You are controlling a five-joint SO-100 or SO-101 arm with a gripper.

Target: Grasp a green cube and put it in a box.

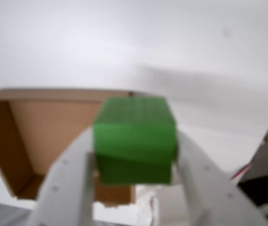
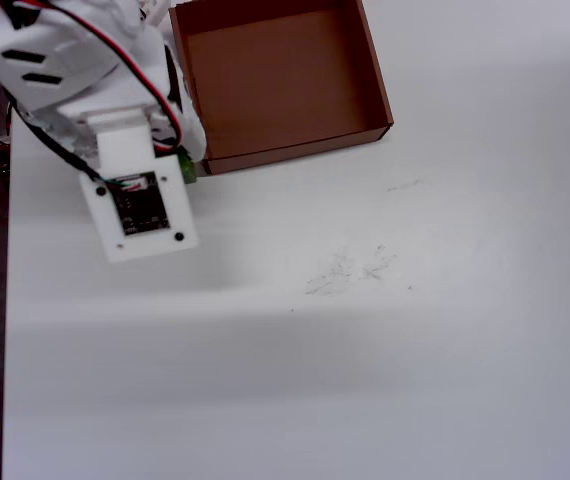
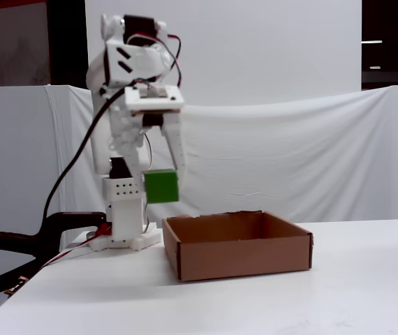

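My gripper [image 1: 135, 147] is shut on the green cube [image 1: 135, 139], which sits between the two white fingers [image 1: 70, 174]. In the fixed view the cube [image 3: 161, 186] hangs in the air, higher than the box walls, at the left end of the brown cardboard box [image 3: 237, 246]. In the overhead view only a sliver of the cube [image 2: 186, 168] shows under the wrist, just outside the box's lower left corner. The box [image 2: 275, 80] is empty. In the wrist view the box [image 1: 44, 136] lies behind and to the left of the cube.
The arm's white base [image 3: 126, 237] stands left of the box, with black cables [image 3: 59, 223] trailing off the table's left edge [image 2: 7, 300]. Faint scuff marks [image 2: 345, 268] are on the white table. A white cloth hangs behind.
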